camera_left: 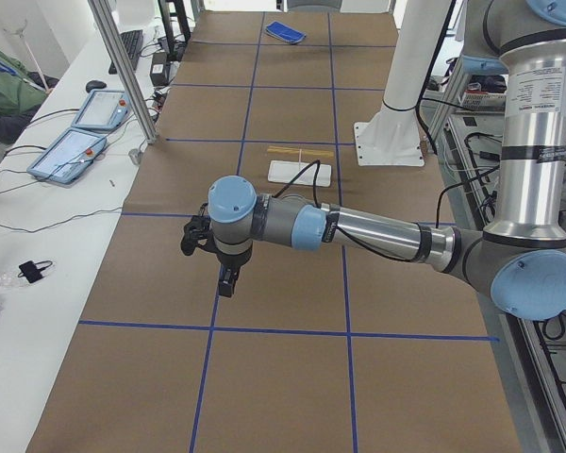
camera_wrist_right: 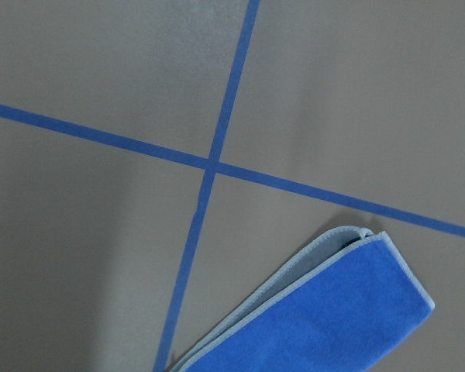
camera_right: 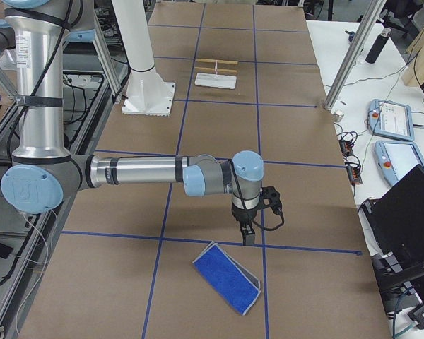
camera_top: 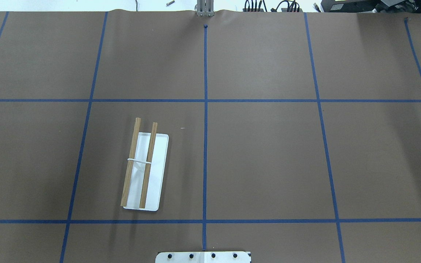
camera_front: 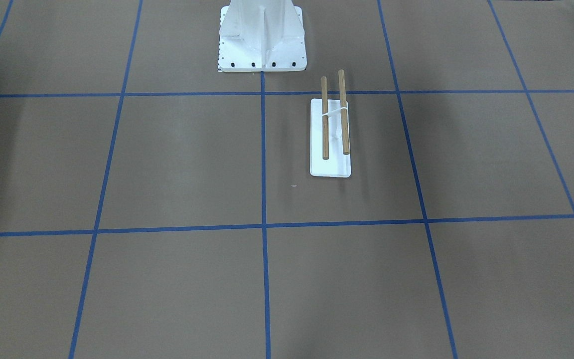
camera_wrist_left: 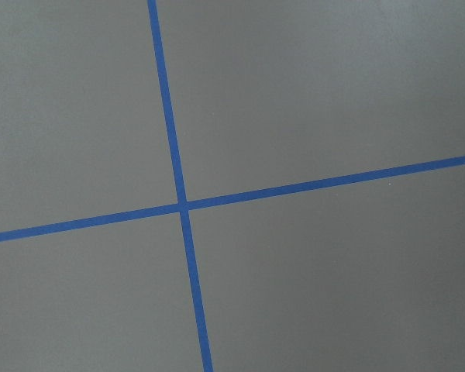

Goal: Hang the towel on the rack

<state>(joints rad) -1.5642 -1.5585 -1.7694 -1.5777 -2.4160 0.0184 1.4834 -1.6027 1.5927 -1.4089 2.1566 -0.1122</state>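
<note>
- Folded blue towel (camera_right: 226, 277), soft cloth with a pale grey hem, lies flat on the brown paper table (camera_right: 304, 176), just near of the right gripper (camera_right: 248, 234) and apart from it.
- Whether its fingers are released or clenched, I cannot tell.
- Same for the left gripper (camera_left: 228, 281), at the table's far end.
- Well apart stands the rack (camera_front: 330, 134): two round wooden rods over a flat white plate.

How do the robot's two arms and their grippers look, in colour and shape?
The left arm and the right arm are alike: round silver metal tubes, with light blue caps on grey joints. The left gripper and the right gripper are small, black and narrow. A thin black cable loops at the left wrist.
</note>
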